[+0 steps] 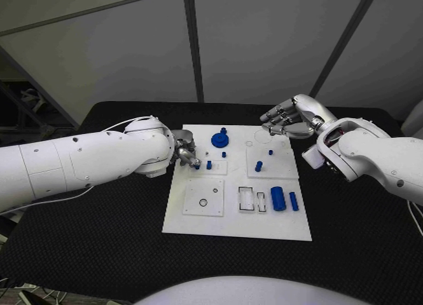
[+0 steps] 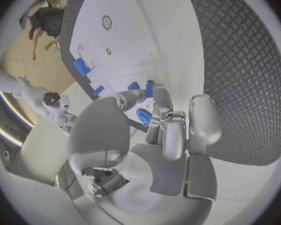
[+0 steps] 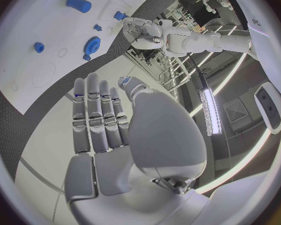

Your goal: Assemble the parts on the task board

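No brand, label or readable writing shows on the white rectangular task board (image 1: 237,216) or on the small blue plastic parts.

The task board lies in the middle of the black tabletop (image 1: 358,222), its long side running away from the robot. At its far end lies a blue toothed gear with a raised hub (image 1: 219,139). Just nearer than the gear stands a small blue peg (image 1: 224,154); to the right of that, a second blue peg (image 1: 259,166) stands on a raised white square, with a tiny blue stud (image 1: 269,152) just beyond it. Nearer the robot, on the board's right side, a large blue cylinder (image 1: 278,197) and a slim blue pin (image 1: 294,201) lie side by side, next to a white rectangular frame (image 1: 247,199). A white square plate with a round hole (image 1: 203,198) sits on the board's left side.

The left robot hand (image 1: 186,154) is over the board's left edge, fingers curled in. In the left wrist view its fingertips (image 2: 154,92) close on a short blue peg (image 2: 149,89), which it holds just above the board, beside another blue peg on a small white plate.

The right robot hand (image 1: 286,121) hovers at the board's far right corner, well apart from the parts. In the right wrist view its fingers (image 3: 97,112) are stretched out flat and side by side, with nothing in them.
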`<action>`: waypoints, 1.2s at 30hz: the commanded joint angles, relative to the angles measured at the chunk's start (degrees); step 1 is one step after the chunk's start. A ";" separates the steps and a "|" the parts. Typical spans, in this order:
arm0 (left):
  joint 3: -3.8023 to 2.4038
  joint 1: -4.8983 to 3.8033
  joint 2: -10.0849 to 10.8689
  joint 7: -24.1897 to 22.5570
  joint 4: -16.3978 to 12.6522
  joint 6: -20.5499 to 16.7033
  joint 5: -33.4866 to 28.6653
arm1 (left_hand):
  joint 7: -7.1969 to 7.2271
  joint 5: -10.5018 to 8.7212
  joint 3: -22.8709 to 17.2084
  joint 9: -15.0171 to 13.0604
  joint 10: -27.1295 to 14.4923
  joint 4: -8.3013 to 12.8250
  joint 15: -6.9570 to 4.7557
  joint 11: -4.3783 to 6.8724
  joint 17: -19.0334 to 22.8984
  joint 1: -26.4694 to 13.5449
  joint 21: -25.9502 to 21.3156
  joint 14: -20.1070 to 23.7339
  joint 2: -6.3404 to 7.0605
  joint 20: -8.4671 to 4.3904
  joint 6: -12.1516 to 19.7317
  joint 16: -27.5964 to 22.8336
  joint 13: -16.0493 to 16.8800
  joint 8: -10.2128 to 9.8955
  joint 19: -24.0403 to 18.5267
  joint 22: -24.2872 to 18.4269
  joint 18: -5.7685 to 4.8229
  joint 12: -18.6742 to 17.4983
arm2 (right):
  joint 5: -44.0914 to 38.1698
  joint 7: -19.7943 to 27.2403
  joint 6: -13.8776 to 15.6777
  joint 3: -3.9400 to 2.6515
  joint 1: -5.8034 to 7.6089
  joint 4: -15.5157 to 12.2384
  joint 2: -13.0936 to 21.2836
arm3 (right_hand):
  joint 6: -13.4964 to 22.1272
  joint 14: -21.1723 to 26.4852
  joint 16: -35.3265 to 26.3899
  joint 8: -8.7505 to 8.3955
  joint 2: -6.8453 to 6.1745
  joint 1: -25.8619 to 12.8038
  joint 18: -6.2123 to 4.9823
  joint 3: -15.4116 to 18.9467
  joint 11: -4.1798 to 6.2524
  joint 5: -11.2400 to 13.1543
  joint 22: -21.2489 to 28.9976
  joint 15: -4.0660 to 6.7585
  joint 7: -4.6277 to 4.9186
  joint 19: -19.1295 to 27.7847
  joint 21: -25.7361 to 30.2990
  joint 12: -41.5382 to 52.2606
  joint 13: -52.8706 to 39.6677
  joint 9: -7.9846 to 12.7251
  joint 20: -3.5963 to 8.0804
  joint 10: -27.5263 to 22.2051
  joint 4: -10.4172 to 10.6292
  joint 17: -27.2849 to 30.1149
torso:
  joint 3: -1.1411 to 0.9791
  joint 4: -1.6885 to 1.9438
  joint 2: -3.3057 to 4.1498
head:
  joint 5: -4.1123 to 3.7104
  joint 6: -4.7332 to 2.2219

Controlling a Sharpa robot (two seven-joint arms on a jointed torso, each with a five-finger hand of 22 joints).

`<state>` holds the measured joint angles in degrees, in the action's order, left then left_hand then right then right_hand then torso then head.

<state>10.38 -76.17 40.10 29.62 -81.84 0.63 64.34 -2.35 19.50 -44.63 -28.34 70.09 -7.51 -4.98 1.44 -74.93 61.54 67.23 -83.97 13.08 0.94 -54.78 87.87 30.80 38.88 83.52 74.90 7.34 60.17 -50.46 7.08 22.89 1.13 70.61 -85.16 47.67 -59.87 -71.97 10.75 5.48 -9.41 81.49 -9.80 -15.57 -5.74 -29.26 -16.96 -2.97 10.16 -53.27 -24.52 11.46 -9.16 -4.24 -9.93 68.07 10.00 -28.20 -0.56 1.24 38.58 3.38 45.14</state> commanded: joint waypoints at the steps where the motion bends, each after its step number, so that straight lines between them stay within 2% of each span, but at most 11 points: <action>1: 0.05 0.03 0.01 0.61 -0.22 2.45 1.04 | 0.18 0.27 -9.74 0.08 1.07 10.04 -0.34 0.76 -10.65 -0.04 0.19 -4.88 -0.51 0.07 -0.29 0.25 0.09 0.39 0.56 8.81 -2.96 0.23 | -0.13 0.27 0.01 -0.03 0.10 -0.14 0.03 | -0.04 -0.22 -0.23 -0.15 -0.02 -0.13 -0.61 -0.39 -0.25 -0.17 0.09 -0.10 0.01 -0.17 0.38 -0.37 0.07 -0.07 -0.08 0.27 -0.09 -0.08 | 0.00 -0.01 -0.06 | 0.04 0.06; 13: 0.05 0.03 0.07 0.70 -0.06 2.97 1.81 | 0.21 0.43 -9.75 0.12 1.27 10.24 -0.34 0.78 -10.65 -0.15 0.35 -4.88 -0.47 0.06 -0.32 0.25 0.42 0.48 0.61 8.88 -3.00 0.44 | -0.13 0.23 -0.04 -0.03 0.10 -0.11 0.02 | -0.06 -0.24 -0.29 -0.15 -0.06 -0.11 -0.61 -0.44 -0.26 -0.26 0.09 -0.10 0.01 -0.19 0.40 -0.38 0.11 -0.07 -0.07 0.30 -0.15 -0.11 | -0.02 -0.02 0.02 | 0.17 -0.13; 24: 0.05 0.02 -0.58 0.83 0.35 5.19 1.46 | 0.20 0.53 -9.54 0.19 1.71 10.35 -0.32 0.76 -10.64 -0.57 0.00 -4.88 -0.43 0.06 -0.35 0.24 1.42 0.61 0.54 8.81 -2.94 1.00 | -0.13 0.17 -0.04 -0.03 0.11 -0.28 0.16 | -0.06 -0.24 -0.29 -0.15 -0.06 -0.11 -0.61 -0.44 -0.26 -0.26 0.09 -0.10 0.01 -0.19 0.40 -0.38 0.11 -0.07 -0.07 0.30 -0.15 -0.11 | -0.03 -0.01 0.00 | 0.05 0.22; 36: 0.04 0.01 -1.33 0.95 1.04 7.40 0.79 | 0.67 0.43 -6.85 0.68 3.66 10.32 -0.40 1.05 -10.71 -2.53 0.73 -4.92 -1.36 0.06 -0.77 0.25 5.60 1.25 0.78 9.15 -3.11 3.34 | -0.18 0.13 0.01 -0.03 0.11 -0.43 0.32 | -0.06 -0.24 -0.29 -0.15 -0.06 -0.11 -0.61 -0.44 -0.26 -0.26 0.09 -0.10 0.01 -0.19 0.40 -0.38 0.11 -0.07 -0.07 0.30 -0.15 -0.11 | -0.03 -0.01 0.00 | 0.00 0.43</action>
<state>10.11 -76.58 39.05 30.14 -80.59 4.79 65.69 -1.82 19.66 -43.69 -27.68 71.64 -5.12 -5.00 0.67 -74.93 59.34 67.75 -83.96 11.56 0.94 -55.31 87.87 36.34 39.79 83.52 74.90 7.34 63.37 -50.48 7.00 22.89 1.13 70.62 -85.42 47.98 -59.87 -71.97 10.75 5.48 -9.41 81.49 -9.80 -15.77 -5.73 -29.26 -16.96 -2.97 10.16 -53.27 -24.30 11.46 -9.12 -4.24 -9.93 68.07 9.80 -28.25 -0.60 1.21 38.60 3.39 45.52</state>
